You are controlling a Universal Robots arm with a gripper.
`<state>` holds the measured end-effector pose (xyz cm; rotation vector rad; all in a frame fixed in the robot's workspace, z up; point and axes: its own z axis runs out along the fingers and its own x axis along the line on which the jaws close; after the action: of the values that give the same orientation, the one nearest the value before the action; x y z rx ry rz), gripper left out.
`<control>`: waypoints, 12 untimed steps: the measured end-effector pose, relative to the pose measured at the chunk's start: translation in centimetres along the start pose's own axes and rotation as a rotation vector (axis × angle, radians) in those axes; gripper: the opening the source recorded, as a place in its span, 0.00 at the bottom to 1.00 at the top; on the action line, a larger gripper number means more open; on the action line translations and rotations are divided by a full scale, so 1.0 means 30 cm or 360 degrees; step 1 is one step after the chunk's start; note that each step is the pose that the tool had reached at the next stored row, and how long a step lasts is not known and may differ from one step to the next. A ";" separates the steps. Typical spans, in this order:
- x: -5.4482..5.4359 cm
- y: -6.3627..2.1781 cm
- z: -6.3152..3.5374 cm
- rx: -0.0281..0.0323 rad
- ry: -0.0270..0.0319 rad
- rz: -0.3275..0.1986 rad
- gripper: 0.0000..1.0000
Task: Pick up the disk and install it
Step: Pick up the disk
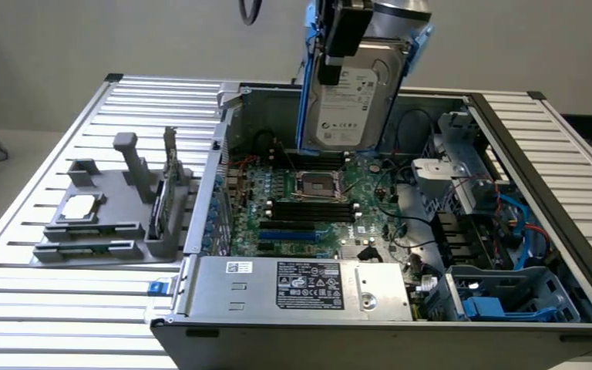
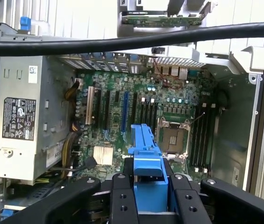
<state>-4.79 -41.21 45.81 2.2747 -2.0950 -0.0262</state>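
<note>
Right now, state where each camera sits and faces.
Exterior view: off the arm, looking down into the open grey metal computer case; the gripper holds the blue-railed silver-grey metal disk upright above it.
Wrist view: on the wrist, looking down into the case; black fingers clamp the disk.
Shared: the disk, green motherboard, grey power-supply box.

Plain pale grey wall [image 1: 90, 38] stands behind a slatted aluminium table [image 1: 59, 316]. Light floor [image 1: 8, 185] lies off the table's edge at the exterior view's left. Lighting is even.
</note>
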 end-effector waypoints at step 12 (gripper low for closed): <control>0.083 -0.086 -0.002 0.00084 -0.00149 -0.0001 0.33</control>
<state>-2.03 -43.48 45.81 2.2824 -2.1018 -0.0314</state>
